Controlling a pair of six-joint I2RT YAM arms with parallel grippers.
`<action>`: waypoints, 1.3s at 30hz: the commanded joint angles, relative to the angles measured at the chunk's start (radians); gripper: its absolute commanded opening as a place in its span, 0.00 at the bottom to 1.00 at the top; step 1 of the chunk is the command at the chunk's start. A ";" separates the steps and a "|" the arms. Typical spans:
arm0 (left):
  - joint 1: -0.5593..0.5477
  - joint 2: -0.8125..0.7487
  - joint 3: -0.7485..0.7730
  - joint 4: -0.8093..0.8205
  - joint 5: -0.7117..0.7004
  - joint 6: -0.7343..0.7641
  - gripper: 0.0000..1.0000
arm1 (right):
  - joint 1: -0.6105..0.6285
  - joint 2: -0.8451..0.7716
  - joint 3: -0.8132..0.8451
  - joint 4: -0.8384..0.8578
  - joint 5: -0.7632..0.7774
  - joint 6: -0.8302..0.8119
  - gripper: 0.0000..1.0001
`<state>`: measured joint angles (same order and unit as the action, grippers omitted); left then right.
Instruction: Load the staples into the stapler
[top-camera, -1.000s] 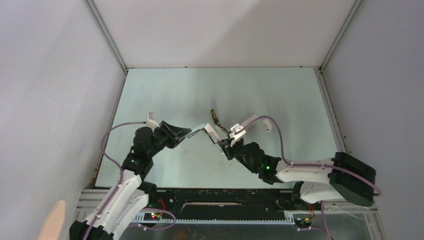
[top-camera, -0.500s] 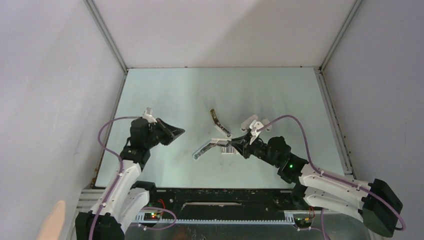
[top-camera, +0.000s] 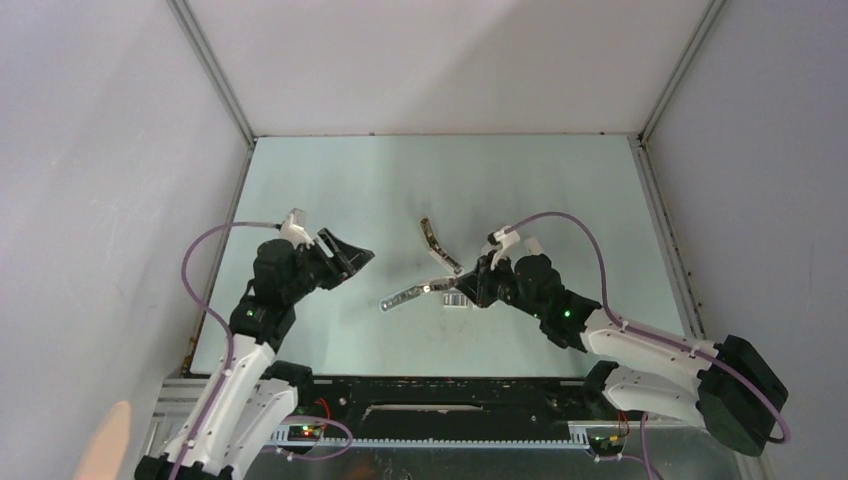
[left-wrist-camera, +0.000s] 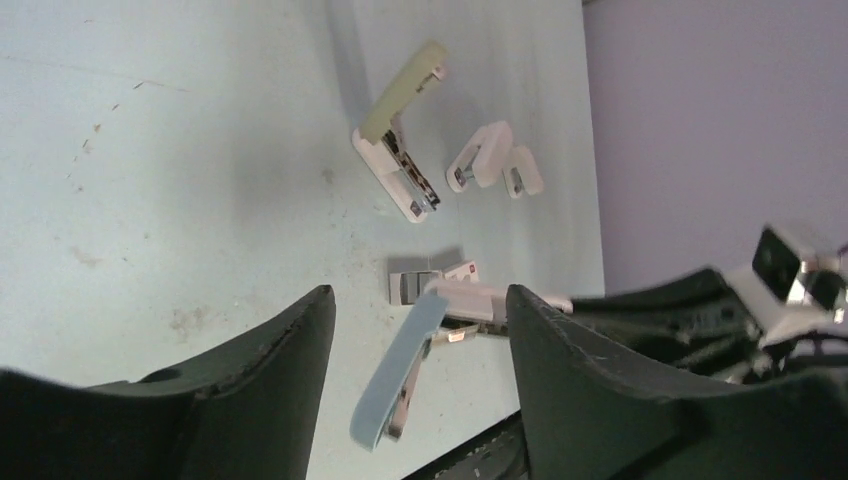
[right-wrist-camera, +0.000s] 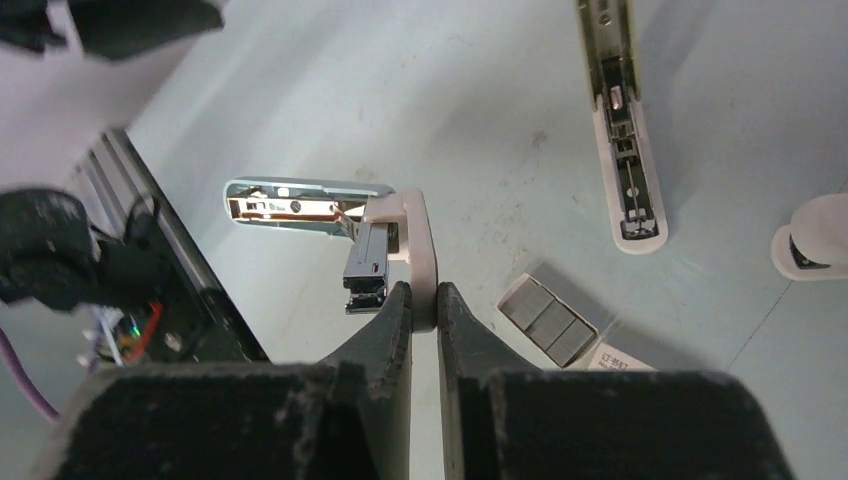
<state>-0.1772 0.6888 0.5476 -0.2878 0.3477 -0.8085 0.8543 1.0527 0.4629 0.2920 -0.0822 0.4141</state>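
Observation:
A blue-lidded stapler (top-camera: 405, 296) hangs folded open well above the table, lid swung out to the left. My right gripper (right-wrist-camera: 422, 300) is shut on its white base (right-wrist-camera: 425, 240); the metal staple rail (right-wrist-camera: 365, 268) pokes out beside the fingers. The staples (right-wrist-camera: 547, 318), a grey striped block, lie on the table just right of this gripper, and in the top view the staples (top-camera: 455, 299) sit right under the stapler's base. My left gripper (top-camera: 360, 258) stands open and empty, left of the blue lid (left-wrist-camera: 400, 370) and apart from it.
A second stapler (top-camera: 437, 245), yellow-green, lies opened out behind the blue one. A small white box (right-wrist-camera: 622, 358) touches the staples. Two small white pieces (left-wrist-camera: 480, 155) lie past the yellow-green stapler. The table's metal front rail (right-wrist-camera: 170, 250) runs close by.
My left gripper let go of the stapler's lid end, drew back to the left and opened. The right gripper turned the stapler a little, above the staples.

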 joint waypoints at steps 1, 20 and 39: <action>-0.106 -0.063 0.039 -0.031 -0.132 0.062 0.71 | -0.026 0.030 0.074 0.034 0.053 0.265 0.00; -0.456 -0.025 0.020 -0.096 -0.577 -0.150 0.79 | -0.019 0.147 0.027 0.280 0.099 0.579 0.00; -0.456 -0.041 -0.021 -0.066 -0.604 -0.139 0.77 | -0.054 0.236 -0.046 0.467 0.048 0.662 0.00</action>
<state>-0.6292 0.6785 0.5621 -0.4351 -0.2417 -0.9337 0.8066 1.2751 0.4191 0.6193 -0.0055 1.0325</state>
